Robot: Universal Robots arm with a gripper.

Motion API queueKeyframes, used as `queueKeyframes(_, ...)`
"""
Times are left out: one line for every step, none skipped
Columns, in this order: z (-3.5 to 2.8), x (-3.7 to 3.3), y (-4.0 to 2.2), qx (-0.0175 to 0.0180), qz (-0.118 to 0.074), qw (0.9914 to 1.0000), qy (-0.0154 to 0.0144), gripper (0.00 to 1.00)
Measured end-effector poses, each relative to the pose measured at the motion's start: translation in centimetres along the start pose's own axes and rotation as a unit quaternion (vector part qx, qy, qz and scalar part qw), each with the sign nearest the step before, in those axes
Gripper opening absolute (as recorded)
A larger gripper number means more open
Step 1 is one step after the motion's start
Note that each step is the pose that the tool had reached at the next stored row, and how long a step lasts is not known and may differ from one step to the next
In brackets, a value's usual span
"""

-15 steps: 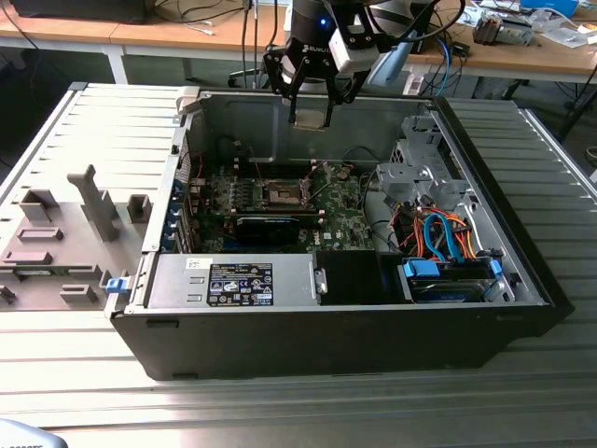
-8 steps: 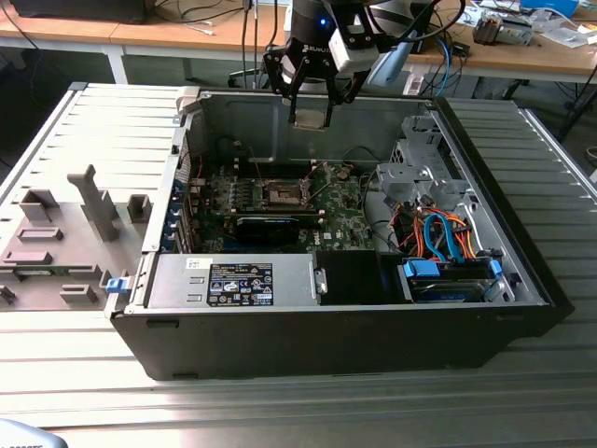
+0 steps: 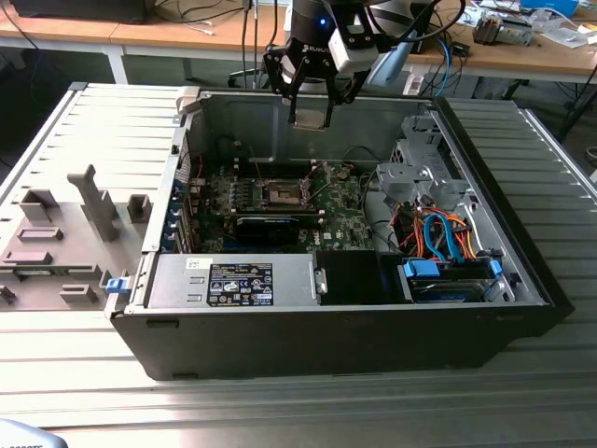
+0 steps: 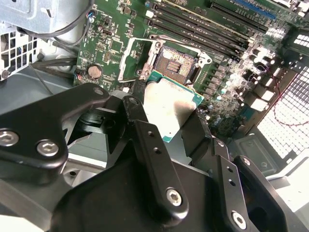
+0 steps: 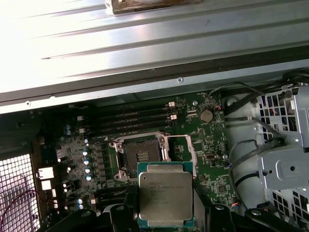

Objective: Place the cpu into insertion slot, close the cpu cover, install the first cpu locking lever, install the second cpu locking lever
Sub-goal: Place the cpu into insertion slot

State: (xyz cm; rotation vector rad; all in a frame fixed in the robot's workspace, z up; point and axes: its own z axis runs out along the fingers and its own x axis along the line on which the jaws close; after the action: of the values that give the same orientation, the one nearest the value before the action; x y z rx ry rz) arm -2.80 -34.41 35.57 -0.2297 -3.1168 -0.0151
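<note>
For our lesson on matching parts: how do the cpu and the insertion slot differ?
The cpu has a silvery-grey metal top; the insertion slot has a dark centre. The cpu is held above the green board in the jaws of the gripper; the insertion slot sits in that board, open and empty. Both are square, similar in size.

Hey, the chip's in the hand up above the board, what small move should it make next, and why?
Probably ease the hand down toward the insertion slot. It is shut on the cpu, held high above the board in the exterior view, while the slot lies bare and the cpu cover stands swung open beside it.
</note>
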Motion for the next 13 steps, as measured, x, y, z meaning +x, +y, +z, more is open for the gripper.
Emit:
queueKeyframes(0.0,0.0,0.0,0.0,0.0,1.0,0.0,0.55)
queueKeyframes(0.0,0.0,0.0,0.0,0.001,1.0,0.0,0.55)
queueKeyframes(0.0,0.0,0.0,0.0,0.001,1.0,0.0,0.55)
queueKeyframes(0.0,0.0,0.0,0.0,0.002,1.0,0.0,0.55)
queueKeyframes(0.0,0.0,0.0,0.0,0.002,1.0,0.0,0.55)
queueKeyframes(0.0,0.0,0.0,0.0,0.002,1.0,0.0,0.55)
queueKeyframes(0.0,0.0,0.0,0.0,0.003,1.0,0.0,0.55)
queueKeyframes(0.0,0.0,0.0,0.0,0.003,1.0,0.0,0.55)
queueKeyframes(0.0,0.0,0.0,0.0,0.003,0.99999,0.0,0.55)
queueKeyframes(0.0,0.0,0.0,0.0,0.004,0.99999,0.0,0.55)
queueKeyframes(0.0,0.0,0.0,0.0,0.004,0.99999,0.0,0.55)
queueKeyframes(0.0,0.0,0.0,0.0,0.004,0.99999,-0.0001,0.55)
queueKeyframes(0.0,0.0,0.0,0.0,0.005,0.99999,-0.0001,0.55)
